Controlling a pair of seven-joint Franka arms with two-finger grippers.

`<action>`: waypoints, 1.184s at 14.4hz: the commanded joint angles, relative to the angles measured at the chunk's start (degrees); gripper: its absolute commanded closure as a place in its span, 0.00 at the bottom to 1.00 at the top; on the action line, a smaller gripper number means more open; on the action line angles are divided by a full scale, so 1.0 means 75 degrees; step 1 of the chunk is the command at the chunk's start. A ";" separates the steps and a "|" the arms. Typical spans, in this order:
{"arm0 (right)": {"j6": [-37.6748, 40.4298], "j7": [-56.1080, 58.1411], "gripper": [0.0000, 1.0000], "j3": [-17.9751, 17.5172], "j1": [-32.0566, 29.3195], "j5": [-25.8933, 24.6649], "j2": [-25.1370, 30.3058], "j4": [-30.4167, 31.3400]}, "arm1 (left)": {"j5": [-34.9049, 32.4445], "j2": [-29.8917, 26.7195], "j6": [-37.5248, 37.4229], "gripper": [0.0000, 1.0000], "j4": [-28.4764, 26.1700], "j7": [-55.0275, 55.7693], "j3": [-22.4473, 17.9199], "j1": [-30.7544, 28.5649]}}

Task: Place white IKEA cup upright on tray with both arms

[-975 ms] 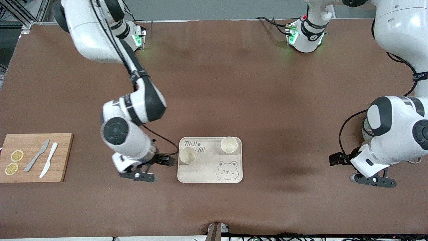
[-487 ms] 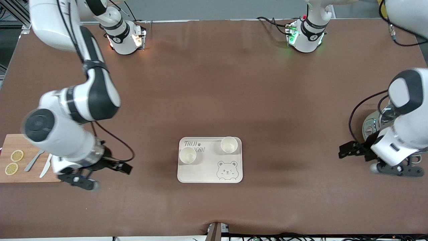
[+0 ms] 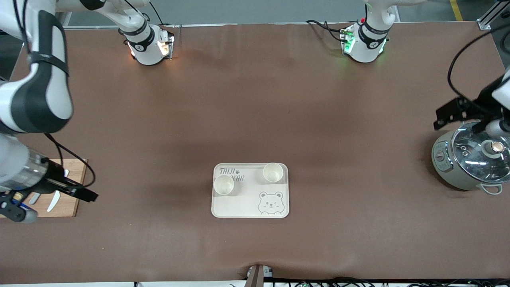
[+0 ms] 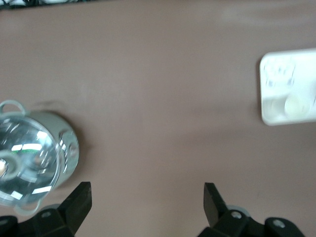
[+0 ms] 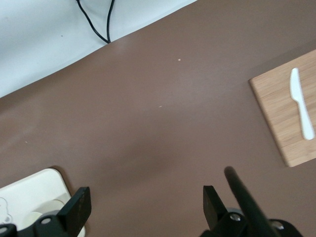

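Observation:
Two white cups stand upright on the cream bear tray (image 3: 250,207), one (image 3: 223,185) toward the right arm's end and one (image 3: 273,172) farther from the front camera. My right gripper (image 5: 147,200) is open and empty, up over the cutting board's edge at the right arm's end of the table (image 3: 14,209). My left gripper (image 4: 147,197) is open and empty, over the table beside the pot at the left arm's end (image 3: 496,127). The left wrist view shows the tray (image 4: 276,116) with a cup (image 4: 295,104). The right wrist view shows one tray corner (image 5: 34,190).
A wooden cutting board (image 3: 71,187) with a white knife (image 3: 53,202) lies at the right arm's end; both also show in the right wrist view, board (image 5: 281,113) and knife (image 5: 302,106). A grey pot with a glass lid (image 3: 472,161) stands at the left arm's end and shows in the left wrist view (image 4: 29,158).
Both arms have drawn away from the tray: the right gripper toward the cutting board, the left gripper up past the pot. Both cups stay upright on the tray.

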State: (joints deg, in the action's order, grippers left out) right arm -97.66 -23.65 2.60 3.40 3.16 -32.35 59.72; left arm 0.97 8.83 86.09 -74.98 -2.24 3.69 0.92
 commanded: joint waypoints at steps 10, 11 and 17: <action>0.0400 0.2988 0.00 -0.0136 -0.1344 0.0001 0.2412 0.1938 | 0.0093 -0.0510 -0.0451 0.00 -0.0209 -0.0674 -0.0023 -0.0146; 0.0411 0.3024 0.00 -0.0136 -0.1332 -0.0011 0.2669 0.2184 | 0.0093 -0.0510 -0.0451 0.00 -0.0209 -0.0675 -0.0035 -0.0146; -0.0126 0.3024 0.00 -0.0195 -0.1180 -0.0128 0.4065 0.3918 | 0.0117 -0.0533 -0.0451 0.00 -0.0221 -0.0698 -0.0187 -0.0122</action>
State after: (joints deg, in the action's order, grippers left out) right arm -95.79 -1.51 1.58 -5.80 2.97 -6.85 81.79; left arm 0.94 6.25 82.84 -75.59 -6.45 2.50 0.11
